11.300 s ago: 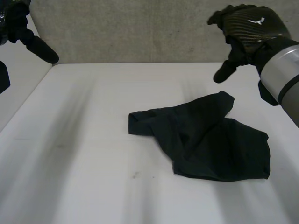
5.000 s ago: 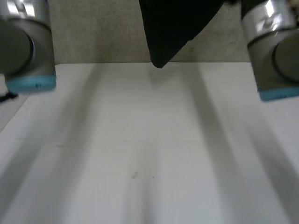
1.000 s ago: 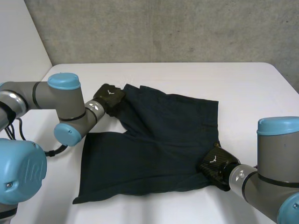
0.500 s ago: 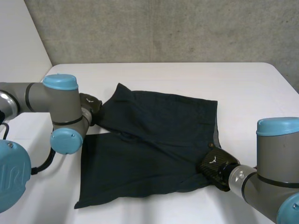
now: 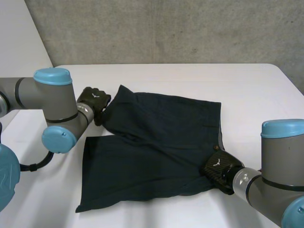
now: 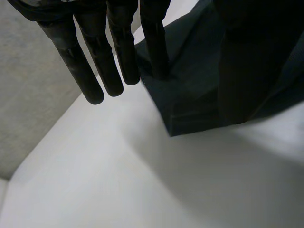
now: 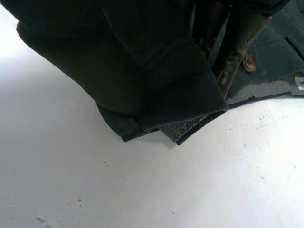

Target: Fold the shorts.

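Note:
Dark navy shorts (image 5: 156, 142) lie spread flat on the white table (image 5: 190, 78). My left hand (image 5: 92, 100) is at their far left corner. In the left wrist view its fingers (image 6: 99, 61) hang straight, open, one fingertip touching the cloth corner (image 6: 199, 85), which rests on the table. My right hand (image 5: 218, 168) is at the near right corner, by the waistband. In the right wrist view its fingers (image 7: 237, 33) are shut on a bunched fold of the shorts (image 7: 142, 57), next to a button.
A grey concrete wall (image 5: 166, 28) stands behind the table. My left arm (image 5: 52, 109) lies over the table's left side and my right arm (image 5: 280, 156) over its near right corner. Bare tabletop stretches beyond the shorts.
My left hand drew the far left corner outward to the left, laid it down and opened off it. My right hand has kept its hold and place.

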### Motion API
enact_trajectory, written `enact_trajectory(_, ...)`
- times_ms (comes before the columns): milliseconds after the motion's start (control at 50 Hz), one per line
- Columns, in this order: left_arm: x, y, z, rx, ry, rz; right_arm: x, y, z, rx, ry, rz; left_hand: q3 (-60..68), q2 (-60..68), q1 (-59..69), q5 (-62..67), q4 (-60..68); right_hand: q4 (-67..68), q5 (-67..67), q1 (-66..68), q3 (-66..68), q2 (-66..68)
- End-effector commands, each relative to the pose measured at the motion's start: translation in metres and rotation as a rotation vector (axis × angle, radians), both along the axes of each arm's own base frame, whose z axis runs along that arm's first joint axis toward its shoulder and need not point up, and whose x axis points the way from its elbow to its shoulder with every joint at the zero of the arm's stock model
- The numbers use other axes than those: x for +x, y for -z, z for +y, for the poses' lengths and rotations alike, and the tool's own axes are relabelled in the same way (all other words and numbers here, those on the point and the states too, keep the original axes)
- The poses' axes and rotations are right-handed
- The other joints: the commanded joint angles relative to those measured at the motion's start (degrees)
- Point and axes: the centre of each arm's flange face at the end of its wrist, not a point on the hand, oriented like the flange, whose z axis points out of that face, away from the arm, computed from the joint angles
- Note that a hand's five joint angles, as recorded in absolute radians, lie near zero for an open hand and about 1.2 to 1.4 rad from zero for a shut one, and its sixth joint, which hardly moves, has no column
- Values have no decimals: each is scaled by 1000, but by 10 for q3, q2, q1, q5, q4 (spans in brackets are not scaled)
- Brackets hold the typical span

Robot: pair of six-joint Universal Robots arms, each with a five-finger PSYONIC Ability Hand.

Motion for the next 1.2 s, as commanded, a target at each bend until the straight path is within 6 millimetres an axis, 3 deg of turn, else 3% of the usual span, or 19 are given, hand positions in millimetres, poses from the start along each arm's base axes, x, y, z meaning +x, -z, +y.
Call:
enact_trajectory(20,7,9,-4,36,15,12,0,0,0,2,-1,1,45,46,53,51,48,118,150,224,119,112)
enact_trajectory(120,10,23,-9,58,4,-2,0,1,0,3,-2,0,90,91,98,96,94,118,150,224,119,112)
enact_trajectory(180,11,28,-13,58,-4,-3,0,1,0,4,-1,2,265,266,273,270,268,118,150,224,119,112)
enact_trajectory(220,16,26,-21,34,-33,-2,0,1,0,4,-1,2,457,458,466,463,461,118,150,224,119,112)
enact_trajectory(380,42,23,-39,-22,-223,-45,0,2,1,6,-1,2,459,460,467,464,462,118,150,224,119,112)
enact_trajectory(480,35,30,-31,4,-206,-52,0,1,1,7,3,-1,459,460,467,464,462,118,150,224,119,112)
enact_trajectory(500,35,32,-29,11,-203,-55,1,0,1,6,2,-6,434,435,442,440,437,118,150,224,119,112)
enact_trajectory(520,33,34,-24,24,-193,-61,0,0,1,12,14,-14,269,270,277,274,272,118,150,224,119,112)
enact_trajectory(580,27,34,-15,33,-169,-66,1,-1,-1,18,32,-33,-42,-41,-33,-36,-38,118,150,224,119,112)
enact_trajectory(660,18,12,-4,-1,-143,-50,1,-2,-1,18,39,-41,-111,-110,-103,-106,-108,118,150,224,119,112)
enact_trajectory(740,26,-7,8,-8,-157,-37,1,-3,-1,18,42,-45,-110,-109,-102,-104,-106,118,150,224,119,112)
enact_trajectory(820,39,-38,37,-16,-162,-15,1,-3,-1,17,42,-47,-76,-75,-68,-70,-73,118,150,224,119,112)
enact_trajectory(880,44,-49,59,-2,-150,17,1,-4,-1,16,43,-46,-74,-73,-66,-69,-71,118,150,224,119,112)
enact_trajectory(940,45,-60,94,36,-93,92,2,-4,-2,18,46,-51,-48,-46,-39,-42,-44,118,150,224,119,112)
enact_trajectory(1040,47,-54,151,174,16,195,3,-6,-4,41,93,-101,-24,-23,-16,-18,-21,118,150,224,119,112)
enact_trajectory(1120,53,-39,184,282,22,193,3,-8,-7,52,126,-135,-26,-25,-17,-20,-22,118,150,224,119,112)
enact_trajectory(1200,60,-23,200,357,-5,161,2,-9,-10,51,143,-148,-31,-30,-22,-25,-27,118,150,224,119,112)
